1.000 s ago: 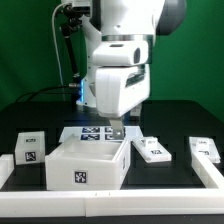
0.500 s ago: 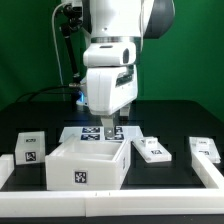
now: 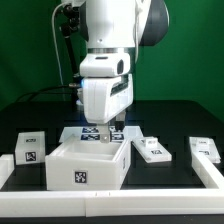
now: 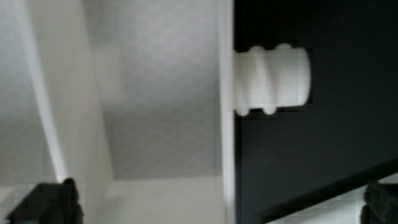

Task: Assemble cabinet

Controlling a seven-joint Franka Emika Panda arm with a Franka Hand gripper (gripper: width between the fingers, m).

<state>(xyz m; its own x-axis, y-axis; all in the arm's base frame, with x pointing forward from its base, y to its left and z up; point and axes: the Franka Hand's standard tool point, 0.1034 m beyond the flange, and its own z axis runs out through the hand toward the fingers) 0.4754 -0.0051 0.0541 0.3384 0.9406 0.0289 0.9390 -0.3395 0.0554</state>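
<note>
My gripper [image 3: 110, 133] hangs spread wide over the cabinet [image 3: 88, 166] at its far rim. I judge this is the grasping step: next, descend straight, then close.

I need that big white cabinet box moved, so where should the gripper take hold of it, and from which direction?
Probably take the cabinet box by the thin upright wall under the open gripper, coming straight down. The box sits open side up, so one finger can go inside and one outside that wall.
</note>
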